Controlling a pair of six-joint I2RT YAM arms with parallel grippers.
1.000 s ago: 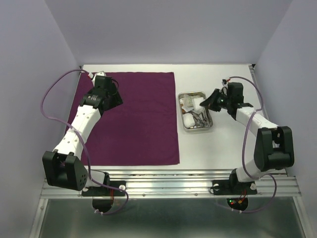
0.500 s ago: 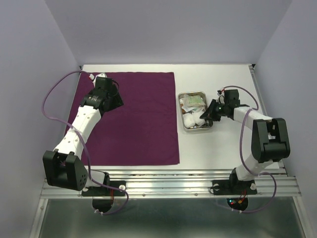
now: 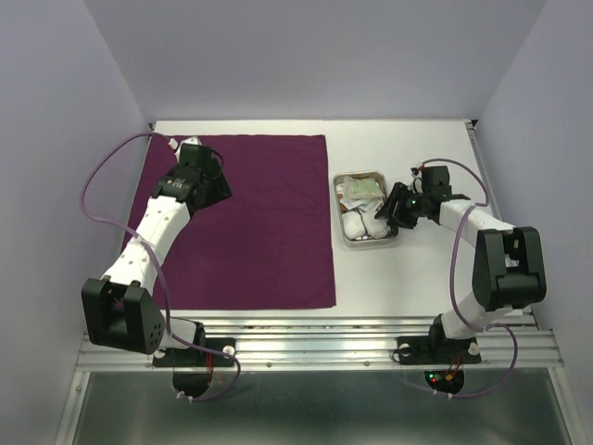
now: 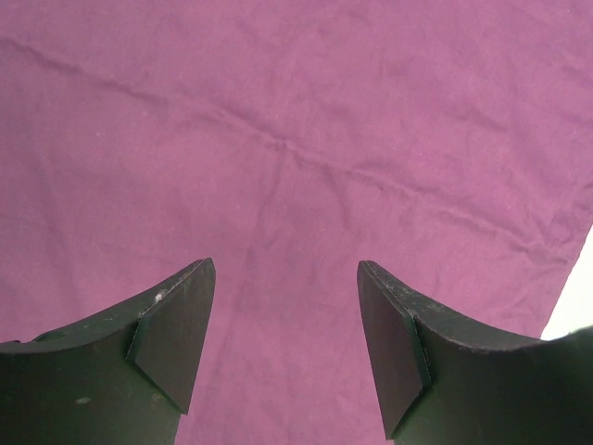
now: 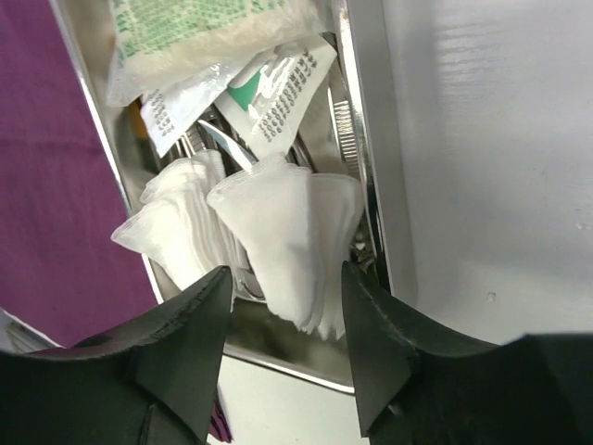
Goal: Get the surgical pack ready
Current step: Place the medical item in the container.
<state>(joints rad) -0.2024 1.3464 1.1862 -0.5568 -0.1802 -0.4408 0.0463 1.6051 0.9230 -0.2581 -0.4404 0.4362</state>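
The deep-purple drape (image 3: 259, 222) lies flat on the left half of the table. Over its far left part my left gripper (image 3: 211, 176) stands open; the left wrist view shows only bare cloth (image 4: 296, 139) between the fingertips of the left gripper (image 4: 285, 269). The steel tray (image 3: 369, 244) sits to the right of the drape, holding white gauze pads (image 5: 278, 222), small packets (image 5: 213, 37) and steel instruments (image 5: 341, 125). My right gripper (image 5: 285, 271) is open low over the tray's right side (image 3: 394, 206). A gauze pad lies loose just beyond its tips.
The tray's right rim (image 5: 366, 139) runs close beside my right finger. Bare white table (image 3: 426, 269) lies right of and in front of the tray. Grey walls close in three sides. A metal rail (image 3: 315, 338) runs along the near edge.
My right gripper came down from above the tray's far end with a gauze pad, then opened; the pad now lies in the tray. The left arm has hardly moved.
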